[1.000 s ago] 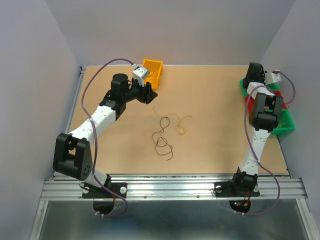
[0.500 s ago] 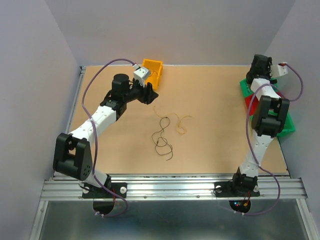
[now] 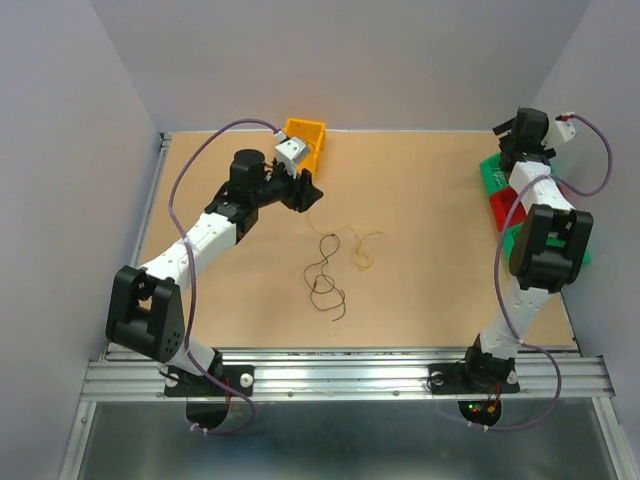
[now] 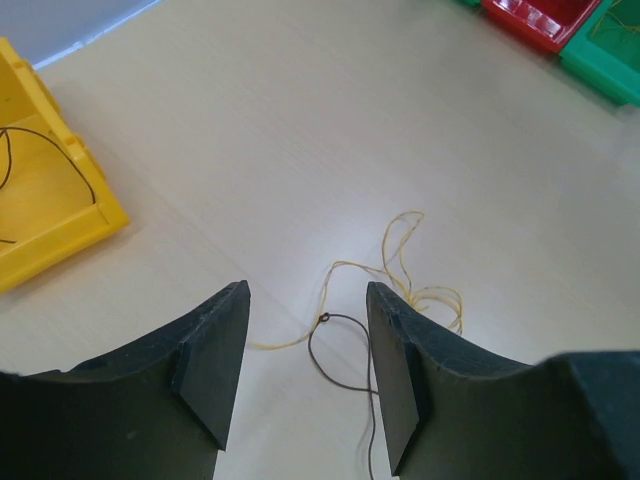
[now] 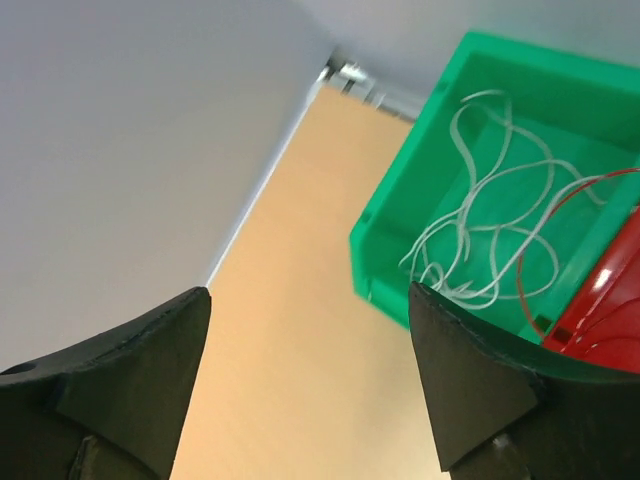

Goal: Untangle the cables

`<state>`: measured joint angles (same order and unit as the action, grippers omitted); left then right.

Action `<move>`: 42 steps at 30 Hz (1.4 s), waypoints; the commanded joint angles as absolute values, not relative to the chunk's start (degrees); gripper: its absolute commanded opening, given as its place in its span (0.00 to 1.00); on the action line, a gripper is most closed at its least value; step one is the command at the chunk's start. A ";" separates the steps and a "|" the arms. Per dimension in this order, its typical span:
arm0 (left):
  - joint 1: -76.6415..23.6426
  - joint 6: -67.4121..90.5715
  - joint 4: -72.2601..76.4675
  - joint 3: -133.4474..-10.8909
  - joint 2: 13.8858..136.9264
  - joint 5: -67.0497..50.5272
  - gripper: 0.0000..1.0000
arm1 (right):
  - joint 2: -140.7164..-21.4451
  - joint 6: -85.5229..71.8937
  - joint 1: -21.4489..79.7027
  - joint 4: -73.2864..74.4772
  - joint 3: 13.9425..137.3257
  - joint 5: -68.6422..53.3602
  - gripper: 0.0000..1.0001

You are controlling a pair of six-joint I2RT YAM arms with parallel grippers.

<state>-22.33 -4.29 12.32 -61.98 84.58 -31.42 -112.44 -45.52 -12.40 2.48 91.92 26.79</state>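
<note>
Two cables lie tangled mid-table: a dark brown cable (image 3: 322, 280) with several loops and a tan-yellow cable (image 3: 361, 247) just right of it. My left gripper (image 3: 307, 194) hovers open a little behind and left of them. In the left wrist view the open gripper (image 4: 306, 290) frames the dark brown cable's (image 4: 310, 347) small end loop, where it crosses the tan-yellow cable (image 4: 440, 292). My right gripper (image 3: 508, 140) is open at the far right corner. In the right wrist view this gripper (image 5: 308, 290) holds nothing, and whitish cables (image 5: 480, 240) lie in a green bin (image 5: 385, 260).
A yellow bin (image 3: 305, 140) with a dark wire in it stands at the back, just behind my left gripper. Along the right edge stand a green bin (image 3: 488, 176), a red bin (image 3: 503, 210) and another green bin (image 3: 572, 252). Walls close in the table.
My right gripper has opened and swung up and back from above the bins toward the far right corner. My left gripper has edged right, toward the cables.
</note>
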 commanded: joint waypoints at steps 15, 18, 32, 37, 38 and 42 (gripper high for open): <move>-38.84 -11.78 -1.92 -77.33 103.79 -23.21 0.92 | -71.48 -20.92 -4.92 -8.18 53.72 -13.21 1.00; -42.00 -11.86 -6.23 -80.32 108.79 -17.43 0.92 | -68.39 -20.74 -4.92 -8.17 51.77 -10.12 1.00; -45.09 -13.80 -11.16 -81.30 112.32 -11.60 0.89 | -66.45 -20.39 -4.83 -8.17 50.36 -9.32 1.00; -45.97 -14.41 -11.16 -82.61 115.04 -9.94 0.75 | -65.22 -20.30 -4.92 -8.17 49.57 -8.18 1.00; -46.14 -14.50 -11.25 -82.88 115.57 -9.50 0.62 | -65.13 -20.22 -4.92 -8.17 49.48 -7.91 1.00; -46.23 -14.85 -11.25 -83.76 116.63 -8.96 0.22 | -65.13 -20.21 -4.92 -8.17 49.48 -7.47 1.00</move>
<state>-45.80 -13.76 -10.57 -81.17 116.49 -10.24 -66.35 -21.15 -4.58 -5.17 50.61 -8.84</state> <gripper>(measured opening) 0.429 0.999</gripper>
